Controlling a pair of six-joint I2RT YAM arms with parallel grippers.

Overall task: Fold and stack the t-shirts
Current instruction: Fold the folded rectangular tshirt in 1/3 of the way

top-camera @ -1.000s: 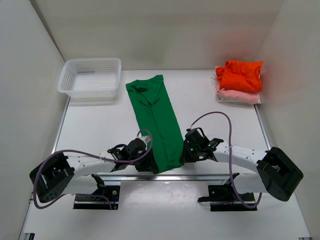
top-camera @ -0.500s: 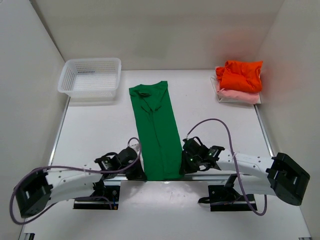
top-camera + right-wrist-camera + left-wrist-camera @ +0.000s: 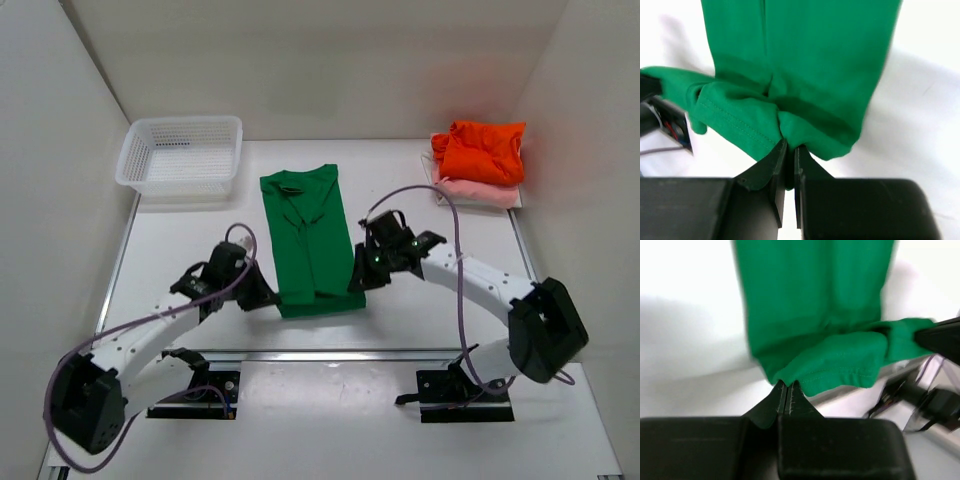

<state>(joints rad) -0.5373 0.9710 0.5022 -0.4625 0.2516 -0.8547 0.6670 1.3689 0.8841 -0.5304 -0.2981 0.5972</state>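
Observation:
The green t-shirt [image 3: 308,235] lies as a long narrow strip in the middle of the table, collar at the far end. Its near hem is lifted and doubled back over the lower part. My left gripper [image 3: 272,298] is shut on the hem's left corner [image 3: 790,376]. My right gripper [image 3: 356,283] is shut on the hem's right corner [image 3: 790,131]. Both hold the hem [image 3: 840,360] a little above the cloth under it. The orange t-shirt [image 3: 482,150] sits folded on the pale pink t-shirt [image 3: 478,191] at the far right.
A white mesh basket [image 3: 182,154] stands at the far left corner. White walls close in the table on the left, back and right. The arms' mounting rail [image 3: 330,355] runs along the near edge.
My left gripper has shut on the green hem. Both grippers have carried the hem from the near edge away from me, over the shirt, so the strip now looks shorter.

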